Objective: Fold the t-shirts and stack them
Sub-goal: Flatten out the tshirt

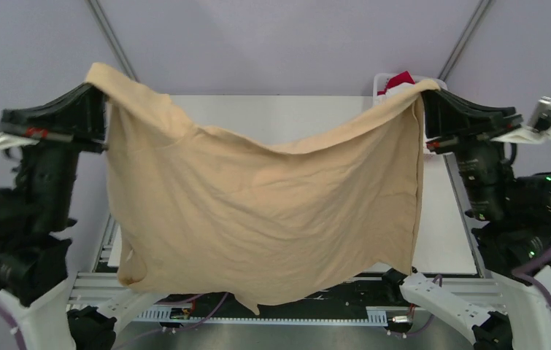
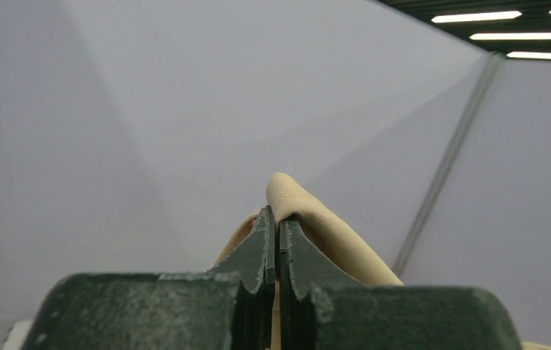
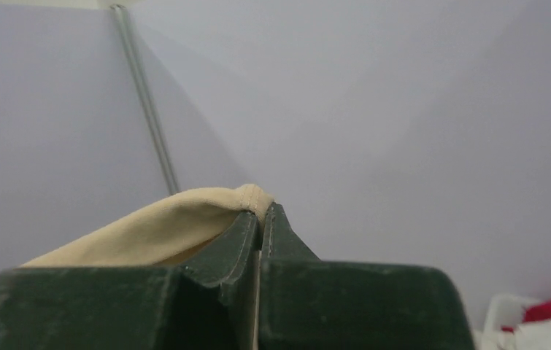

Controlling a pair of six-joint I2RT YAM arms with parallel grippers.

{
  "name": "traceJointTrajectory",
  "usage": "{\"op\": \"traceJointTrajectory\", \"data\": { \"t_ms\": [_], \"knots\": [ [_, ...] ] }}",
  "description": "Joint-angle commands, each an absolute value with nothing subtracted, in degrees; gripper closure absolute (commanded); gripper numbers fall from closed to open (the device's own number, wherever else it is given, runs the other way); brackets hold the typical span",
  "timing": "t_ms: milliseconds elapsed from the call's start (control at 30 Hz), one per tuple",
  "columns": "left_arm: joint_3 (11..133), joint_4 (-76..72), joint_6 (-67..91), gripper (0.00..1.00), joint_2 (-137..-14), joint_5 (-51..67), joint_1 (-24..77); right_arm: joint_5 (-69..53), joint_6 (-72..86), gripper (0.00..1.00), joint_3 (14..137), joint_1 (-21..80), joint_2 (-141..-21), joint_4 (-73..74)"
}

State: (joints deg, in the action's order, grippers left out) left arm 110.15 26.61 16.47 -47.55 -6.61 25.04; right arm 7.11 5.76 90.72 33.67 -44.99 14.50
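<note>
Up over the tabletop (image 1: 294, 117), the tan tee (image 1: 257, 211) hangs spread between both arms, apparently clear of the surface; left gripper (image 1: 101, 100) at 9 o'clock has its fingers (image 2: 259, 251) pinched together on one upper corner; right gripper (image 1: 424, 102) at 3 o'clock is clamped the same way on the other; a roll of cloth pokes past the tips in both wrist views. Top edge sags mid-span; bottom edge droops toward 6 o'clock over the arm bases.

Handling guess: light, thin knit, fully limp; likely to swing and bunch if moved fast; only a small bite of cloth in each pinch, so a jerk could pull it free. Best hold looks like the current one: edge corners, doubled fabric.

Basket (image 1: 380, 79) sits at 1 o'clock with a red tee (image 1: 403, 77) and a white tee (image 1: 398, 89) in it.
</note>
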Motion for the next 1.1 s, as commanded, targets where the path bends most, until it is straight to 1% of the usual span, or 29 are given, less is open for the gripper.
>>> {"op": "traceJointTrajectory", "data": {
  "t_ms": [0, 100, 167, 200, 233, 267, 300, 333, 367, 400, 433, 467, 533, 600, 633, 667, 767, 867, 933, 967, 1067],
  "knots": [
    [99.76, 20.89, 9.51, 1.0, -57.85, -25.06, 24.72, 26.39, 2.84, 1.0, 83.24, 33.49, -50.91, 12.21],
    [92.32, 16.65, 6.51, 1.0, -64.48, -32.6, 24.63, 37.89, 1.25, 1.0, 75.7, 33.05, -55.97, 6.5],
    [90.56, 15.75, 7.35, 1.0, -71.29, -34.52, 22.84, 40.87, 3.97, 1.0, 71.47, 29.86, -60.16, 4.49],
    [90.41, 16.09, 8.03, 1.0, -76.77, -32.98, 22.01, 39.43, 6.82, 1.0, 69.53, 27.4, -62.68, 4.39],
    [90.81, 17.18, 9.76, 1.0, -79.61, -32.18, 20.51, 36.57, 10.2, 1.0, 67.78, 24.31, -65.23, 4.33],
    [91.15, 17.34, 10.24, 0.97, -85.93, -31.25, 19.88, 33.68, 13.61, 1.0, 66.06, 21.63, -68.29, 3.88],
    [92.53, 18.33, 11.02, 0.92, -89.06, -30.83, 18.66, 30.49, 15.96, 1.0, 64.13, 19.44, -71.26, 2.41],
    [94.08, 19.76, 11.57, 0.75, -96.09, -29.37, 18.12, 28.35, 18.69, 1.0, 63.29, 17.72, -74.79, 1.58],
    [97.94, 23.57, 12.56, 0.64, -99.73, -28.09, 17.19, 26.48, 20.6, 0.97, 63.4, 16.44, -78.49, 1.1],
    [103.41, 25.85, 13.18, 0.32, -106.1, -26.05, 16.9, 24.59, 21.67, 0.92, 64.13, 15.44, -81.74, 0.95],
    [106.29, 30.28, 13.86, 0.16, -109.12, -25.29, 16.6, 23.93, 22.4, 0.85, 65.33, 14.9, -84.94, 0.98],
    [111.39, 32.19, 14.1, 0.04, -114.07, -25.22, 16.56, 23.51, 22.44, 0.74, 66.9, 14.44, -87.65, 1.39],
    [116.01, 36.38, 14.6, 0.0, -118.05, -25.77, 16.46, 23.45, 21.76, 0.42, 69.97, 14.23, -91.0, 2.73],
    [115.98, 36.99, 15.17, 0.0, -118.17, -25.56, 16.45, 22.43, 21.58, 0.19, 71.66, 14.22, -91.76, 3.98],
    [115.25, 36.23, 15.64, 0.0, -116.77, -24.41, 16.42, 21.55, 21.81, 0.03, 71.62, 14.18, -91.34, 4.07],
    [113.19, 35.82, 15.99, 0.0, -115.87, -23.76, 16.47, 20.1, 21.96, 0.0, 71.3, 14.25, -90.49, 4.19],
    [107.91, 35.26, 19.22, 0.0, -110.12, -20.62, 16.43, 14.64, 22.03, 0.0, 68.57, 14.52, -86.74, 4.25],
    [99.49, 36.16, 22.95, 0.0, -104.82, -17.98, 16.42, 7.71, 21.97, 0.0, 63.81, 15.17, -81.68, 4.78],
    [93.56, 36.41, 25.07, 0.0, -101.02, -14.39, 16.46, 4.39, 22.47, 0.0, 60.07, 15.67, -78.7, 5.03],
    [91.52, 36.18, 25.63, 0.0, -98.33, -10.65, 16.45, 2.86, 22.91, 0.0, 58.08, 15.88, -77.26, 5.23],
    [79.22, 32.16, 29.3, 0.0, -93.1, -3.32, 16.41, -1.21, 24.74, 0.0, 53.12, 15.92, -74.31, 7.68]
  ]
}}
